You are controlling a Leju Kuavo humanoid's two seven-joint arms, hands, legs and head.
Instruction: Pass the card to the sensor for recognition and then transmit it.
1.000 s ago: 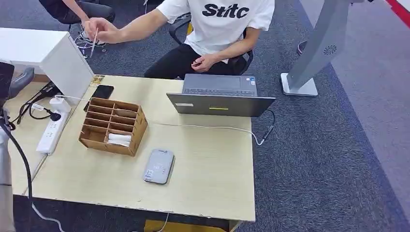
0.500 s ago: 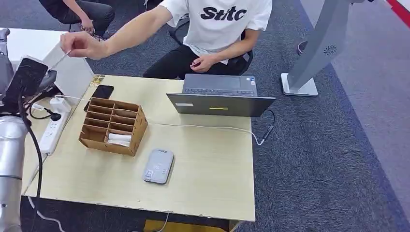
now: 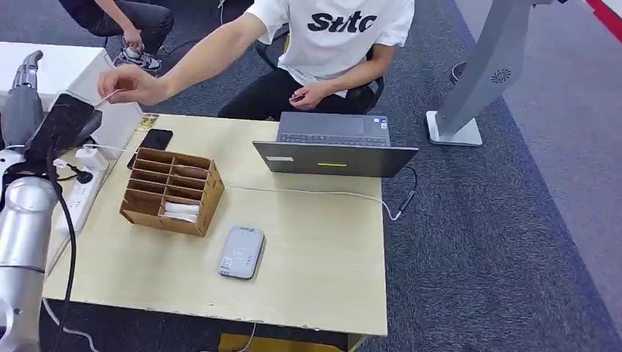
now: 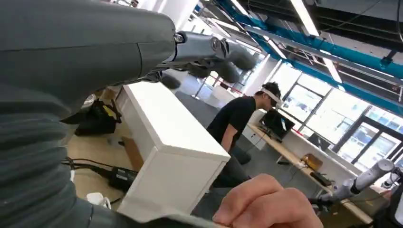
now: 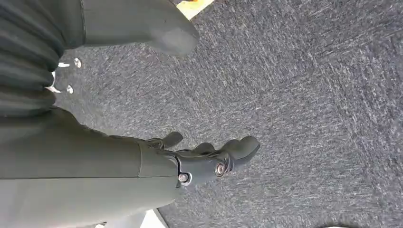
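— What is the head view showing?
— The left hand [image 3: 26, 88] is hanging raised beside the table [image 3: 308, 293], fingers apart, gripping nothing. A person's hand [image 3: 132, 84] is pinching the card [image 3: 108, 96] just beside it. The sensor [image 3: 240, 251] is lying on the table near the cardboard organizer [image 3: 172, 191].
— And the left wrist view?
— The left hand's fingers [image 4: 223, 52] are stretching out, empty; the person's hand is sitting close below.
— The right wrist view?
— The right hand [image 5: 190, 159] is hanging over carpet [image 5: 309, 95], fingers loosely apart, carrying nothing.
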